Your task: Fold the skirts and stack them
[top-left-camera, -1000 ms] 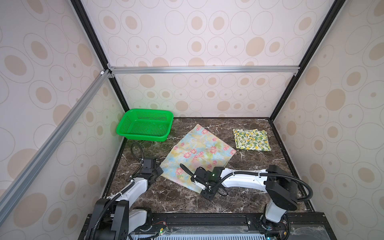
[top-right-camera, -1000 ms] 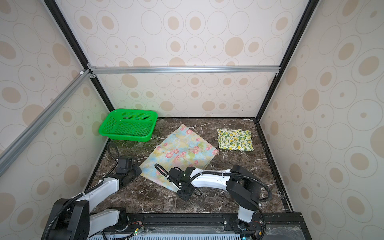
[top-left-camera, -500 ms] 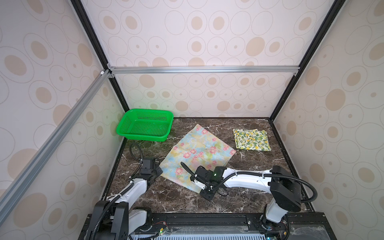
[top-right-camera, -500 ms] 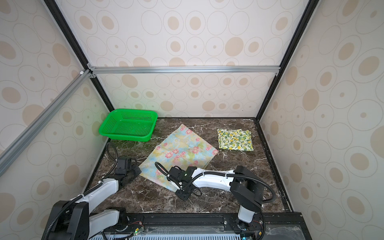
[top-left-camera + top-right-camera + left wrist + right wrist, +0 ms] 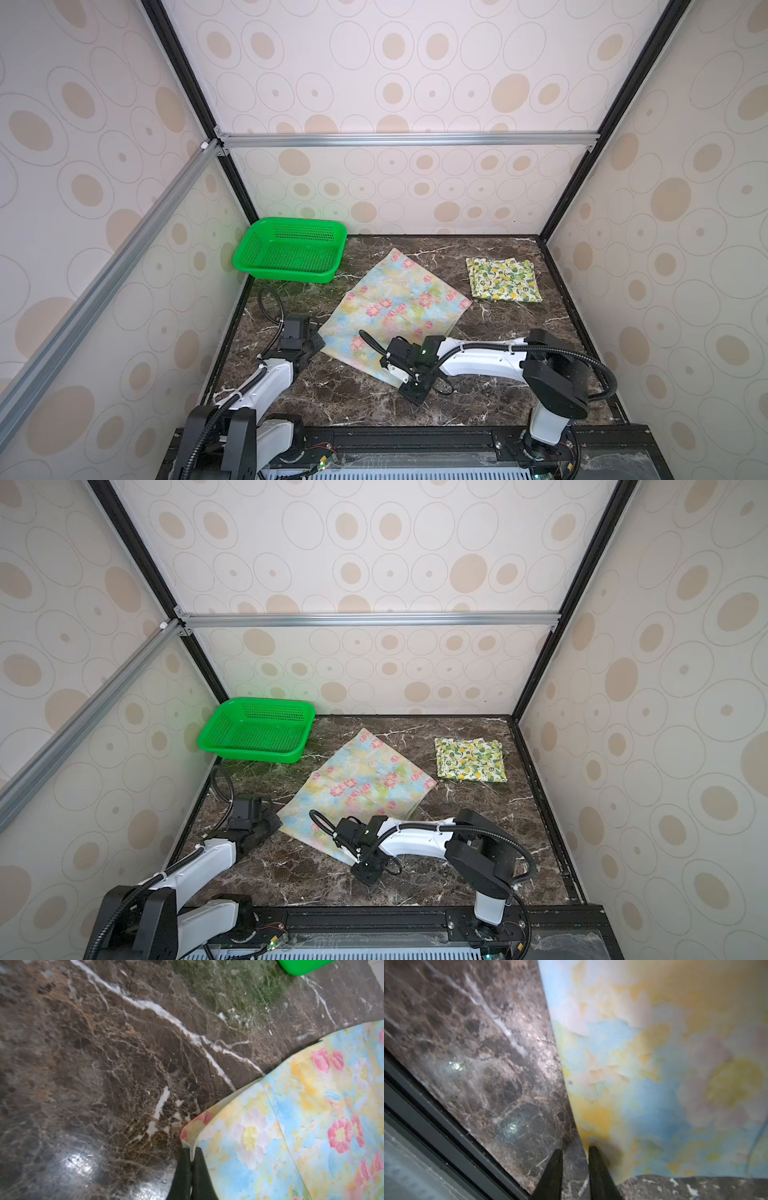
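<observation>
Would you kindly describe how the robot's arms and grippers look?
Both the left arm and right arm have white shells, black joints and a black ribbed cable looping alongside. The left gripper and right gripper have black, tapered fingers. A green light glows on the right arm.

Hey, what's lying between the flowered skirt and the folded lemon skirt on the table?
Nothing. Only a bare strip of marble tabletop separates the flowered skirt from the lemon skirt. The gap shows in both top views.
</observation>
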Available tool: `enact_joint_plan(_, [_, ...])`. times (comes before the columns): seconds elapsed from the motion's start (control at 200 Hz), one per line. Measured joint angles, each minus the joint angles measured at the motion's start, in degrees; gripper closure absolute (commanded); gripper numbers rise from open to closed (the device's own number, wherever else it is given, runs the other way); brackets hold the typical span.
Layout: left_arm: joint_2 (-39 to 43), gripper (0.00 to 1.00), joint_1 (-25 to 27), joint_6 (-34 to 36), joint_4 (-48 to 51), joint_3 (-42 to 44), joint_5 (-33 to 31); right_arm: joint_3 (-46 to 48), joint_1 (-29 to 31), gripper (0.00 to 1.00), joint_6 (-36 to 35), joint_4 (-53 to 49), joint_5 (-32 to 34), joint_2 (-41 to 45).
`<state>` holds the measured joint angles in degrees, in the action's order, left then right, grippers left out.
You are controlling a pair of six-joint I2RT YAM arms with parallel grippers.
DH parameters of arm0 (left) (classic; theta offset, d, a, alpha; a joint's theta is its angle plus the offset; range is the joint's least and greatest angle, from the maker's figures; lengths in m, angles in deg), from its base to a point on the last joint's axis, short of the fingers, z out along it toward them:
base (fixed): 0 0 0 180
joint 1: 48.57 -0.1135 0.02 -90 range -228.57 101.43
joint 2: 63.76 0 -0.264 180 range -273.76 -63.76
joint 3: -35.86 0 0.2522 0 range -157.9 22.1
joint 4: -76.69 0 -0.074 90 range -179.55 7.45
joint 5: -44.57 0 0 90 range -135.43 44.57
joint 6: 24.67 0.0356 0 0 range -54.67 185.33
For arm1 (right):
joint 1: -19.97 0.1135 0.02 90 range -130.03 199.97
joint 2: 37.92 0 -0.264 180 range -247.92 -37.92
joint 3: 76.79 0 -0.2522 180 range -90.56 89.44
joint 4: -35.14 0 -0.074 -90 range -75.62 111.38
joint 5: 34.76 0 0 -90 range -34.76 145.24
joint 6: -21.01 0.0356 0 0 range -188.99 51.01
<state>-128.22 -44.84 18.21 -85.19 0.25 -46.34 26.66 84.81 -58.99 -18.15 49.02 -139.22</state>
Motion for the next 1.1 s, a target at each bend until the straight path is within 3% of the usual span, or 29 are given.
enact_joint_plan(0.085, [0.4,1.00,-0.1,0.0,0.0,0.2,0.0,-0.6,0.0,0.64,0.0,-1.3,1.3,1.4])
enact_joint_plan(0.4, [0.5,1.00,-0.4,0.0,0.0,0.5,0.0,-1.0,0.5,0.60,-2.5,-2.7,9.0,5.0])
enact_joint_plan(1.1, [0.3,1.00,-0.9,0.0,0.0,0.5,0.4,-1.4,0.9,0.59,-7.9,-1.1,6.9,-1.8])
